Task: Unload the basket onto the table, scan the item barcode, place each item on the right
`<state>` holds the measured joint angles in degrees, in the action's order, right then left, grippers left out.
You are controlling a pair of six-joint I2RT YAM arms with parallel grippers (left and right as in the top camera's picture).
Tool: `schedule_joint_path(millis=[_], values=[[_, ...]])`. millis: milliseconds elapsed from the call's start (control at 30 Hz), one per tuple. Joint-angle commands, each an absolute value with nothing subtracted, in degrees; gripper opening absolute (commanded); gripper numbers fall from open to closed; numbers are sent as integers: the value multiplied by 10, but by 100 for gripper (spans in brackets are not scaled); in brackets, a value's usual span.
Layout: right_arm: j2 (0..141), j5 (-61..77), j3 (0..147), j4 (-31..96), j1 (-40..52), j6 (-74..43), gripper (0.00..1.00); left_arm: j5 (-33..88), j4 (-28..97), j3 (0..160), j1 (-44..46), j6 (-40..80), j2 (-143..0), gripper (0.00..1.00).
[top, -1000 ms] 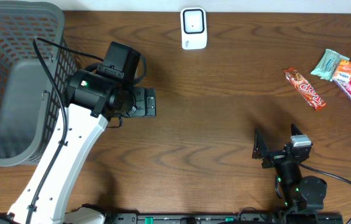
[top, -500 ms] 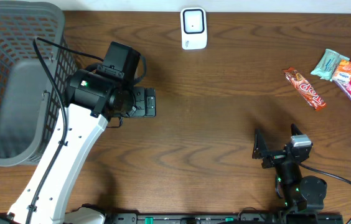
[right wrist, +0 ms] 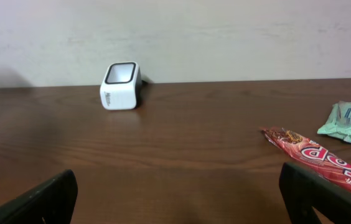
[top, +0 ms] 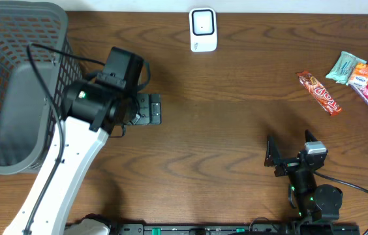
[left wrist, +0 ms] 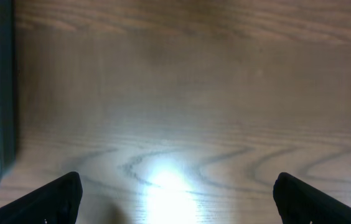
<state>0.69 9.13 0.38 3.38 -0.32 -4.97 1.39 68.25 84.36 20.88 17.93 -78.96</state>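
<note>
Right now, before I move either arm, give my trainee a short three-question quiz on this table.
1. True or false: the left gripper holds the candy bar.
2. Which lies nearest the right gripper? A) scanner B) candy bar C) left gripper
3. What white thing stands at the far edge of the table?
Key: 1 false, the left gripper is open and empty. 2 B. 3 the scanner.
</note>
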Motion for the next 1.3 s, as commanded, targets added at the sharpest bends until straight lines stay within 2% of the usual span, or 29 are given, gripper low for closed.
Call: schedule_joint_path(millis=[0, 233, 433, 833, 1067, 1267], values=[[3, 85, 3, 37, -7, -55, 99, 2, 647, 793, 209, 154, -757, 98], [3, 85, 3, 37, -7, -55, 99, 6, 486, 627, 204, 131, -671, 98], [3, 85, 3, 37, -7, -55, 99, 19, 380, 493, 156, 131, -592, 98], [3, 85, 3, 37, -7, -55, 99, 39, 218, 319, 49, 126, -448, 98], [3, 85, 3, 37, -7, -55, 99, 89, 73, 206, 24, 63, -360, 98], [3, 85, 3, 37, -7, -55, 99, 90, -37, 126, 16, 62, -288, 98]])
